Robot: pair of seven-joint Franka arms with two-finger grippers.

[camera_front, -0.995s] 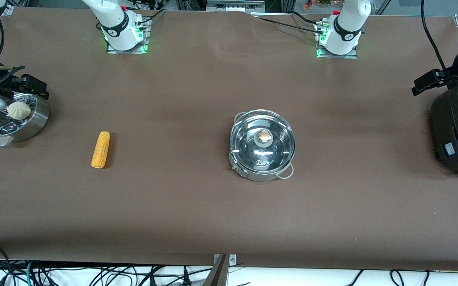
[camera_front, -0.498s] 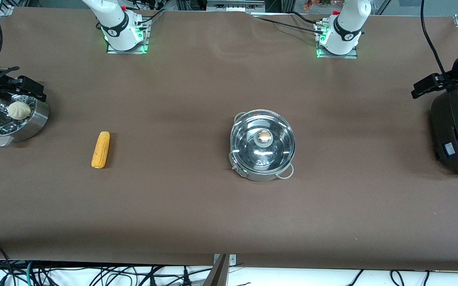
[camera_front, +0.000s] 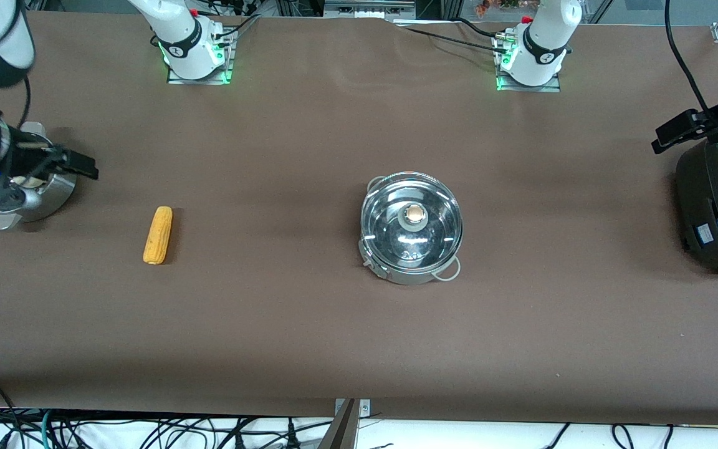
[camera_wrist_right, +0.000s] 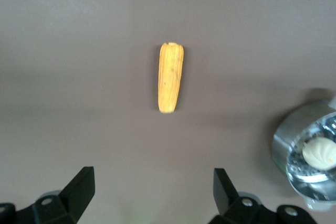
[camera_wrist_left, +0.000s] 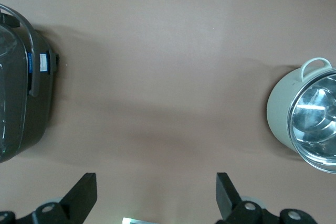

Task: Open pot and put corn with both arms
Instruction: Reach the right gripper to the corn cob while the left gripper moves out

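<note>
The steel pot [camera_front: 411,227] stands mid-table with its glass lid on, brass knob [camera_front: 415,214] on top; its edge also shows in the left wrist view [camera_wrist_left: 307,124]. The yellow corn [camera_front: 157,235] lies on the table toward the right arm's end, and shows in the right wrist view [camera_wrist_right: 171,78]. My right gripper [camera_wrist_right: 152,187] is open and empty, up over the steamer pot's edge [camera_front: 63,165], apart from the corn. My left gripper [camera_wrist_left: 156,190] [camera_front: 683,130] is open and empty, up beside the black cooker, well away from the pot.
The perforated steamer pot [camera_front: 38,199] with a white bun [camera_wrist_right: 319,153] stands at the right arm's end of the table. The big black cooker [camera_front: 717,206] stands at the left arm's end. The two arm bases [camera_front: 194,53] stand along the table's top edge.
My right hand has swung over the steamer pot toward the corn and now covers the bun in the front view. My left hand has shifted slightly. The pot and the corn have not moved.
</note>
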